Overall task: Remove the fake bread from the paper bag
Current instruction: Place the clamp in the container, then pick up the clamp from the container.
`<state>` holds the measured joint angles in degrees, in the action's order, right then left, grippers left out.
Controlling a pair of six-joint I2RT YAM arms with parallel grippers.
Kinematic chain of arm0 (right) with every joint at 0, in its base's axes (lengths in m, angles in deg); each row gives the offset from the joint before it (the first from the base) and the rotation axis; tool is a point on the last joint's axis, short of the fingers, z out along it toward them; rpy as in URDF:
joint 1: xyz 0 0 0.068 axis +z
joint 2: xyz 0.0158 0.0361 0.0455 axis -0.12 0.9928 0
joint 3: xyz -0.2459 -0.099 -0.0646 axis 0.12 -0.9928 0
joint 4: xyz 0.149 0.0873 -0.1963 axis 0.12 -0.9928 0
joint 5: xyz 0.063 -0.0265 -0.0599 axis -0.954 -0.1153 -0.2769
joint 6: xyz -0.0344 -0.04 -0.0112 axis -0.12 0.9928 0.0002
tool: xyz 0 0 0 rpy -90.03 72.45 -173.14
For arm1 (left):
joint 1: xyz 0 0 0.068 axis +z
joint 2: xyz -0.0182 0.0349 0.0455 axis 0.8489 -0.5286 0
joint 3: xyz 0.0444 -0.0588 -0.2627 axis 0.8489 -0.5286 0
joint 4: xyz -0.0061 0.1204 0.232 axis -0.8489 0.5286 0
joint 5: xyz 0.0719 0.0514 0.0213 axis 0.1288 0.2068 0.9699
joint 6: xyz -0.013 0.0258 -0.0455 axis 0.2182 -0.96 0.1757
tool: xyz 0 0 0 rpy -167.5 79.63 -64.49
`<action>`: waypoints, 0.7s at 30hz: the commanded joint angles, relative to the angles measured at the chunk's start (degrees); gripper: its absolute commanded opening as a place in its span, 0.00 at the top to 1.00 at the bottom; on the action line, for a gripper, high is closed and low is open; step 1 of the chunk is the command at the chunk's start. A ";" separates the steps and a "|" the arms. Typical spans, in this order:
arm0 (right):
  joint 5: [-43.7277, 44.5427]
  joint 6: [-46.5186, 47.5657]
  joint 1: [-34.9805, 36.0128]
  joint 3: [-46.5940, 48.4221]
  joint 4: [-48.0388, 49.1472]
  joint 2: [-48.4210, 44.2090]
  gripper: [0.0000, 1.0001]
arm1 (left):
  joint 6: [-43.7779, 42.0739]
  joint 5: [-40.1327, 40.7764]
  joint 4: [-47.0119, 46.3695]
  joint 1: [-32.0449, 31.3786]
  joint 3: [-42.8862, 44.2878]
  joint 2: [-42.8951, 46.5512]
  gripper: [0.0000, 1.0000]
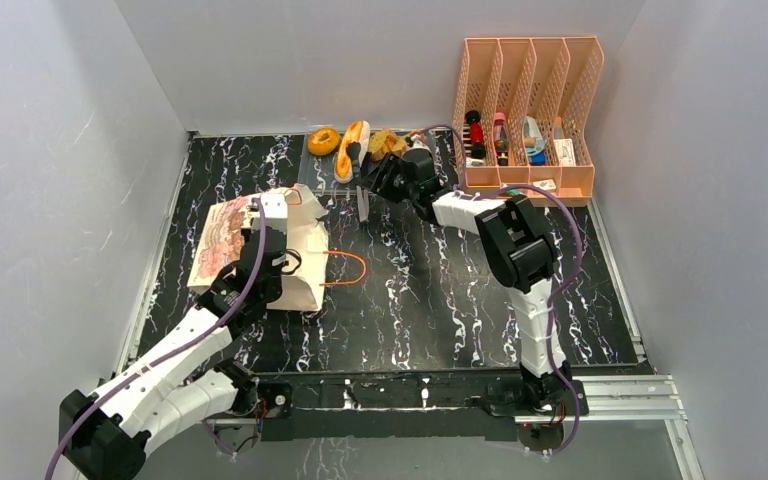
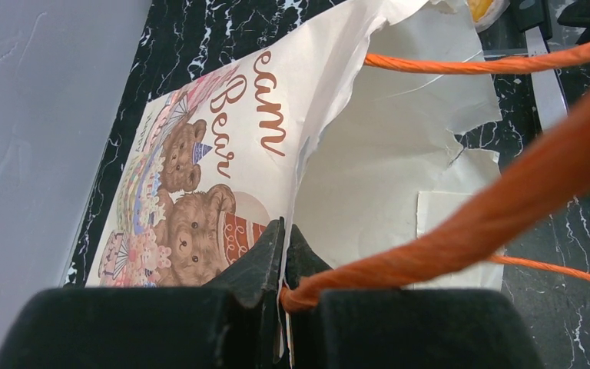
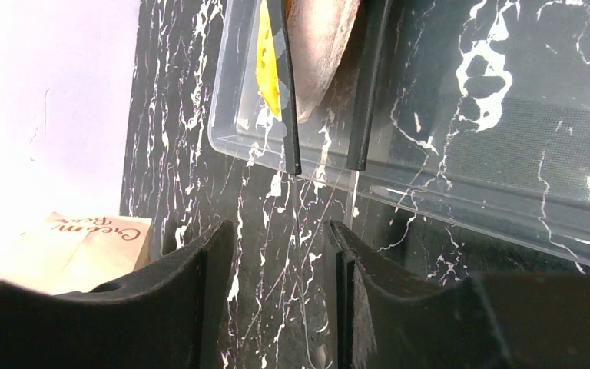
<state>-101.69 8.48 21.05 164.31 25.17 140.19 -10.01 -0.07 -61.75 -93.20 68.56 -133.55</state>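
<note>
The paper bag (image 1: 230, 245) lies on its side at the left, teddy-bear picture up and mouth to the right. My left gripper (image 1: 268, 215) is shut on its upper mouth edge (image 2: 284, 246) beside an orange cord handle (image 2: 461, 231). Only bare paper shows inside the bag (image 2: 384, 169). Fake bread lies at the back in a clear tray (image 1: 318, 172): a ring doughnut (image 1: 323, 140), a long roll (image 1: 352, 148) and another golden piece (image 1: 388, 142). My right gripper (image 1: 378, 180) is open and empty (image 3: 280, 246) just in front of the tray's near rim (image 3: 399, 192).
A peach slotted file rack (image 1: 530, 110) with small items stands at the back right. A thin grey strip (image 1: 362, 205) lies on the black marbled table (image 1: 440, 290) below the tray. One orange handle loop (image 1: 345, 268) lies right of the bag. Grey walls enclose the table.
</note>
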 commanded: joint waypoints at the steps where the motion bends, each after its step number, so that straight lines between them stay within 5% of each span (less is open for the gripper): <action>1: -1.90 0.13 -0.35 0.80 4.93 -1.25 0.54 | -0.11 -0.89 -2.35 -0.35 -0.30 0.54 1.00; 21: -2.09 3.23 -0.39 3.03 4.49 4.86 0.47 | -1.31 -1.97 -4.22 -0.31 -0.84 -1.42 1.00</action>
<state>-102.68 10.69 20.83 164.74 26.74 144.01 -10.44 -1.65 -63.65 -93.20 68.47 -134.99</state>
